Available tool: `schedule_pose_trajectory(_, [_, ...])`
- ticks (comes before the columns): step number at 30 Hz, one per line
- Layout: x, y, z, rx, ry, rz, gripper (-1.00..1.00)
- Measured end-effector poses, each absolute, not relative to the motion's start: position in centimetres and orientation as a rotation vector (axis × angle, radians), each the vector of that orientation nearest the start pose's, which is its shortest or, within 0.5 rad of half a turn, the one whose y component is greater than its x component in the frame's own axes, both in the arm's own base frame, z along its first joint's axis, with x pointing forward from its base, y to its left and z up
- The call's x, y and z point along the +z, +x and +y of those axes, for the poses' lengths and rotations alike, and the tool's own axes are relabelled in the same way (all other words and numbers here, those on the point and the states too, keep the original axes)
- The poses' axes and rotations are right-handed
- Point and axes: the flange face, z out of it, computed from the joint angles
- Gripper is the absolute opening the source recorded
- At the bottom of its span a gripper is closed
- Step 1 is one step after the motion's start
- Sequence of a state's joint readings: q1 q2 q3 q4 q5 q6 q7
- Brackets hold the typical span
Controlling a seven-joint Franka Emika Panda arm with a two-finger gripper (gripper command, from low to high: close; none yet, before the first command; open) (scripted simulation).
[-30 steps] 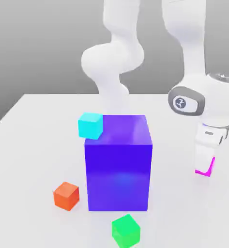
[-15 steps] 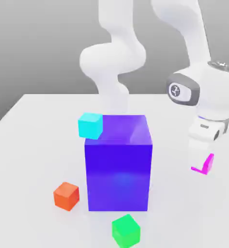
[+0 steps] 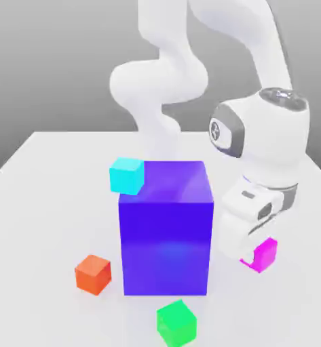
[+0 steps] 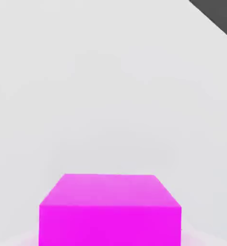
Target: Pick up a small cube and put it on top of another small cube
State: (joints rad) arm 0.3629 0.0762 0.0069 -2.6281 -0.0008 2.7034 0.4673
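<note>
White counter (image 3: 41, 176), grey backdrop: the robot's pincer (image 3: 248, 252) appears clenched on the small bright magenta-pink cube (image 3: 264, 254), carried beside the big blue-purple cube (image 3: 166, 230). It will need height before aiming squarely at a target such as the small cyan cube (image 3: 127, 175).

The bench (image 3: 41, 176) is a plain white surface, with a grey background behind it. In its middle stands a big blue cube (image 3: 166, 227). A cyan cube (image 3: 127, 175) is at the upper corner of the blue cube on the exterior view's left; whether it rests on the bench behind or touches the big cube I cannot tell. An orange cube (image 3: 93, 274) lies on the bench just beside the blue cube, on the exterior view's left. A green cube (image 3: 176, 322) lies in front of the blue cube, near the front edge.
</note>
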Motion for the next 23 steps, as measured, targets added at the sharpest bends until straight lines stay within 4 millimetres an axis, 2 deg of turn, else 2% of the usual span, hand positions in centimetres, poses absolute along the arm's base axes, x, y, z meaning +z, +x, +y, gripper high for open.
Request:
schedule_pose_trajectory(7, [23.2, 43.8, 9.9, 0.002, -3.126, 0.309, -1.00])
schedule_pose_trajectory(14, [24.3, 46.4, 3.5, 0.002, -3.106, 0.466, -1.00])
schedule_pose_trajectory(16, [22.8, 46.7, 3.0, 0.001, -3.105, 0.474, -1.00])
schedule_pose_trajectory(19, [19.2, 46.8, 2.9, 0.001, -3.105, 0.476, -1.00])
schedule_pose_trajectory(20, [18.3, 46.8, 2.9, 0.001, -3.105, 0.476, 1.00])
schedule_pose_trajectory(23, [18.3, 46.8, 2.9, 0.001, -3.105, 0.476, 1.00])
